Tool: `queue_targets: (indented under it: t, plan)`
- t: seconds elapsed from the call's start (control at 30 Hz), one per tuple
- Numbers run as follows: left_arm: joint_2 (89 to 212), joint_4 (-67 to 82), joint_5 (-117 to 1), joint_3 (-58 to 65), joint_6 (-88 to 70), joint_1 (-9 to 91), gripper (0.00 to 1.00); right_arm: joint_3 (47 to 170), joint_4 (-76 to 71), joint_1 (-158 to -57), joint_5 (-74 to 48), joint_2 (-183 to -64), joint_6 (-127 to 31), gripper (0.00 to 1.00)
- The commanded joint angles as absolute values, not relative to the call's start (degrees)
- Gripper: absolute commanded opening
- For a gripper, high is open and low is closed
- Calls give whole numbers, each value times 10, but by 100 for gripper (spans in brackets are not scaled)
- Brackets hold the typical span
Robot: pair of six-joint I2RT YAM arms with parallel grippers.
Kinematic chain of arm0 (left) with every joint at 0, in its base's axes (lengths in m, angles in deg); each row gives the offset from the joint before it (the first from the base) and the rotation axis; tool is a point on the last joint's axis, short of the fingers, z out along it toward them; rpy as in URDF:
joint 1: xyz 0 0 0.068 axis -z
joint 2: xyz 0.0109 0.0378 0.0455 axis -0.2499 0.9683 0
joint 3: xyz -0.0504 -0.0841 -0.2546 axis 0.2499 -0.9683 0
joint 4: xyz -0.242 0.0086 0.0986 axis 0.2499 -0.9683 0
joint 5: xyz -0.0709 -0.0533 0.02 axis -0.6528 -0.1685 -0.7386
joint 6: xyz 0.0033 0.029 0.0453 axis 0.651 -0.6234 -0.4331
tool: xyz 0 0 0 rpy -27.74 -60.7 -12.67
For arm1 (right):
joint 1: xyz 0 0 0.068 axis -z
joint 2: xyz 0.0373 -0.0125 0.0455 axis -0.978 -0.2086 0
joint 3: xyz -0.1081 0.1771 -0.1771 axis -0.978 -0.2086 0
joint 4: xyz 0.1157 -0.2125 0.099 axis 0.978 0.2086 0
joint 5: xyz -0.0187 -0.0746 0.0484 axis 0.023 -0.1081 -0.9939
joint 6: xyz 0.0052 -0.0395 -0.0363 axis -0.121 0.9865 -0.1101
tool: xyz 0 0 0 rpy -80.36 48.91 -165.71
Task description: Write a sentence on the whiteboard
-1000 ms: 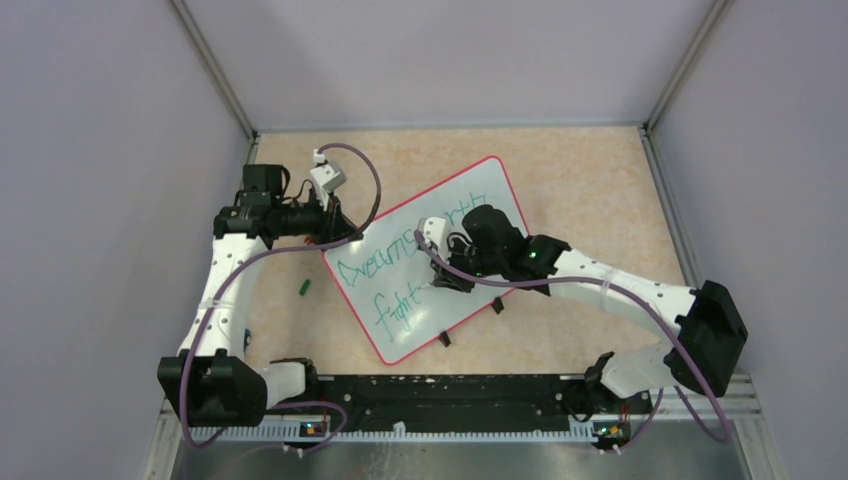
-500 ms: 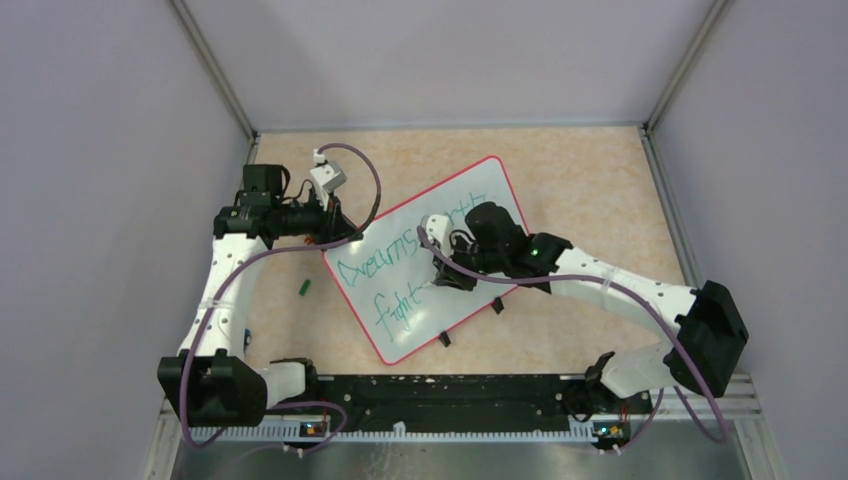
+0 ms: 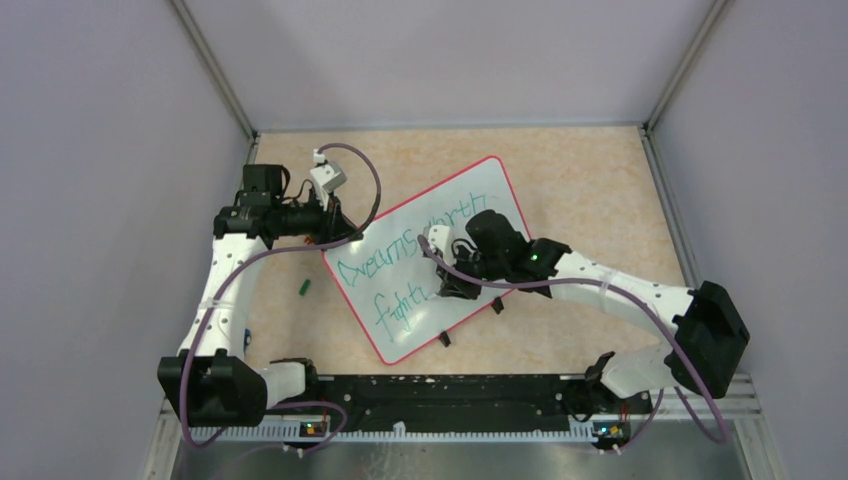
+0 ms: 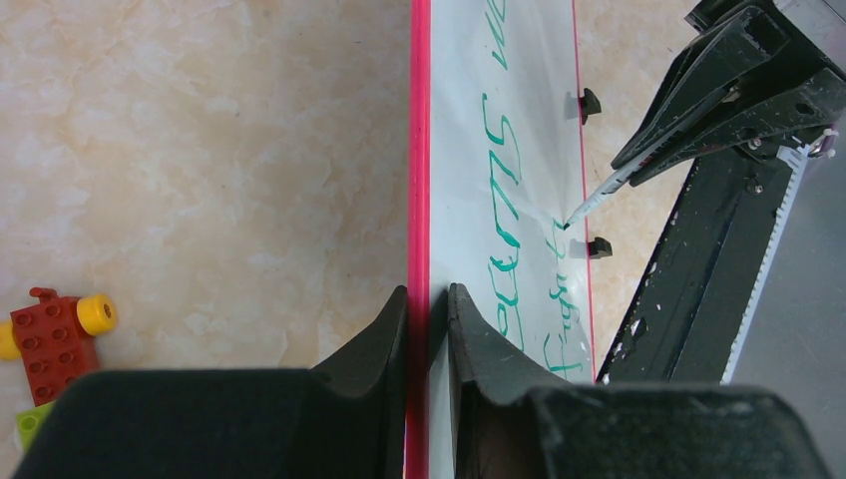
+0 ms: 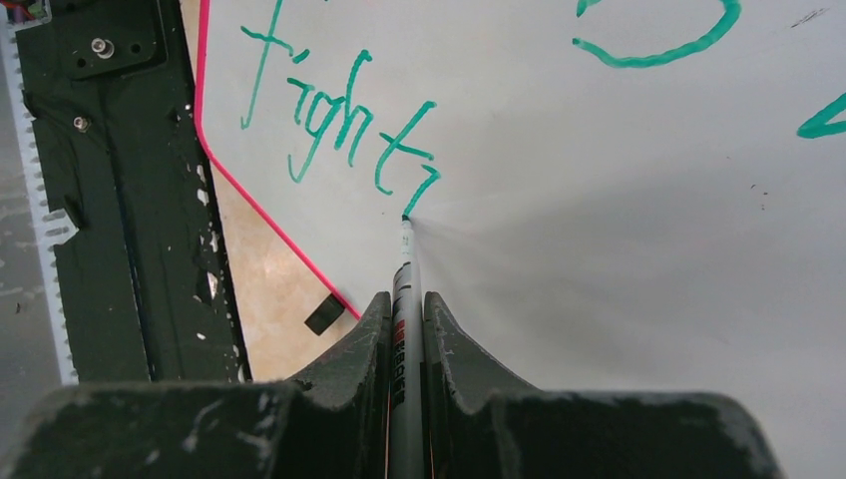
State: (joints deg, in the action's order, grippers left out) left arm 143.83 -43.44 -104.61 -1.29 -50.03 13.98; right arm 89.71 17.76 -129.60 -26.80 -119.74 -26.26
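Observation:
The whiteboard (image 3: 490, 195), white with a red rim, lies tilted on the table. The sentence (image 3: 385, 262) runs in green in two lines, the lower one reading "fight" (image 5: 329, 130) plus a fresh stroke. My left gripper (image 3: 335, 228) is shut on the board's far rim, one finger on each side of it (image 4: 427, 299). My right gripper (image 3: 452, 282) hovers over the board's middle, shut on a white marker (image 5: 404, 289). The marker's tip (image 5: 405, 218) touches the board at the end of the lower line.
A small green cap (image 3: 304, 287) lies on the table left of the board. Red and yellow toy bricks (image 4: 55, 334) sit beside the left gripper. The board's black feet (image 3: 443, 340) stick out at its near edge, close to the black base rail (image 3: 450, 395).
My right gripper has shifted a little toward the near edge with the marker, adding a stroke after "fight". The left gripper and the board have stayed put.

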Motion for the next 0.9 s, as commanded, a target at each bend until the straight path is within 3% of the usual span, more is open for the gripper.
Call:
queue_targets:
  t: [0.0,0.87]
  plan:
    - [1438,-433,-1050,-4,-512,142,0,898,173,-1296,-243,-1176,-246,0]
    - [1437,-435,-1049,-4,-512,142,0,996,178,-1295,-246,-1225,-249,0]
